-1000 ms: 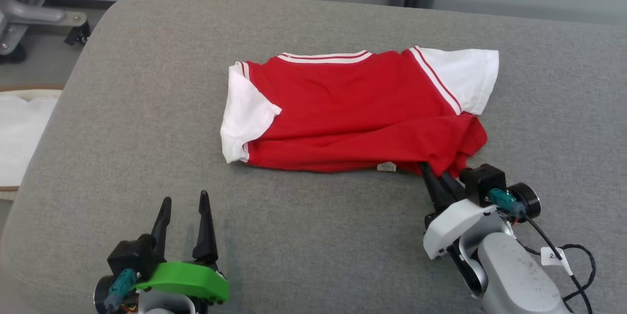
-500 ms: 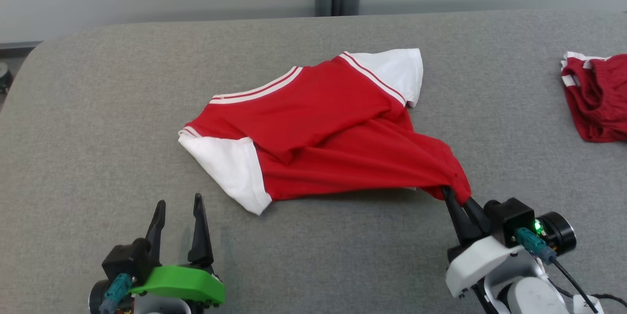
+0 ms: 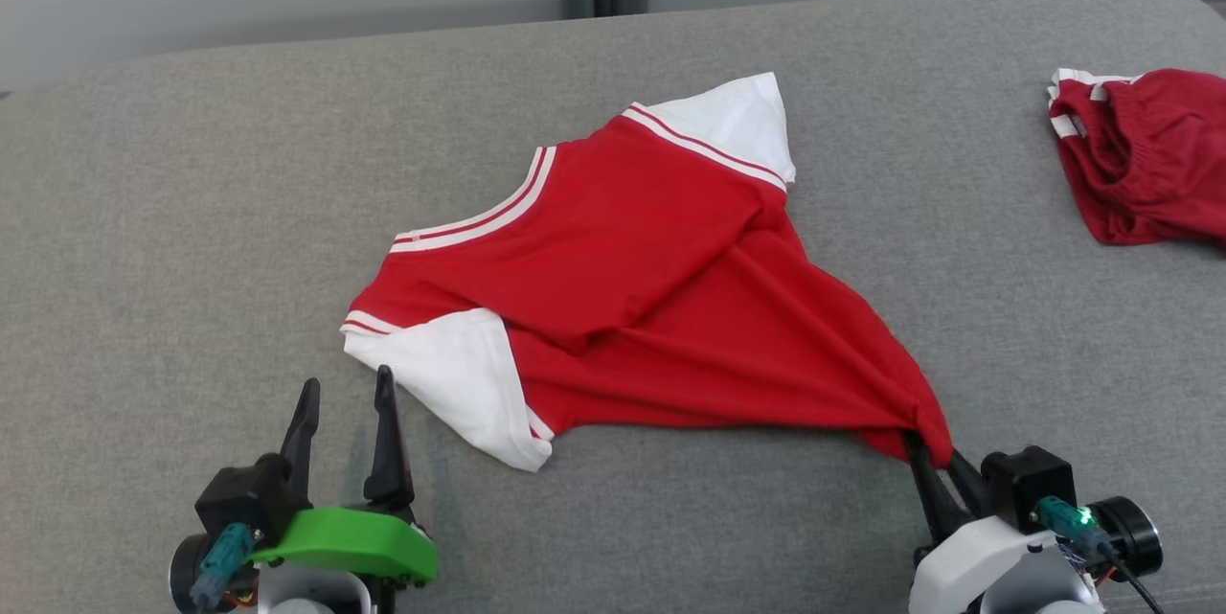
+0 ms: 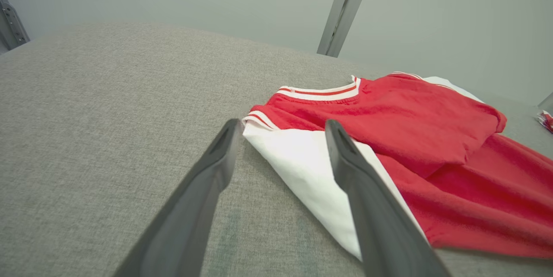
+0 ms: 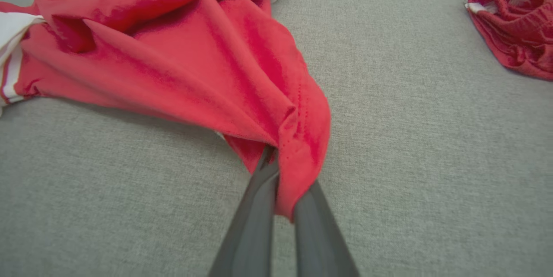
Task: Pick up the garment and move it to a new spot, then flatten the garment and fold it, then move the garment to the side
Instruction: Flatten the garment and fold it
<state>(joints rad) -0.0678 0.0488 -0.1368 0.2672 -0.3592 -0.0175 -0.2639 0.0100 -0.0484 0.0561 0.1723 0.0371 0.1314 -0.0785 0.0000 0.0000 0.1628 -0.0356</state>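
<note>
- Head view: the red-and-white garment (image 3: 651, 307) lies across the middle of the grey-covered worktop (image 3: 192, 212). Its striped collar points to the far left, and its red body is drawn into a taut point at the near right.
- That point ends in the right hand (image 3: 927, 461), whose fingers are pinched together on the cloth. The stretched folds running to it suggest a grip meant for dragging the shirt by one corner rather than lifting it clear, which fits the move to a new spot.
- The left hand (image 3: 347, 386) sits at the near left, fingers spread wide and holding nothing. It is just short of the white sleeve (image 3: 469, 375), probably so it is ready for a second hold.
- A second red garment (image 3: 1140, 154) lies crumpled at the far right, well apart.
- Left wrist view: the spread fingers frame the sleeve's near edge from low over the cover. Whether they touch the cloth I cannot tell.
- Right wrist view: the two fingers are closed on a hem corner (image 5: 298, 138), with cloth draped over and between them. Folds fan out from the pinch while most of the shirt rests on the cover.
- A single-corner hold bunches the fabric, so flattening will likely need the other hand as well.
</note>
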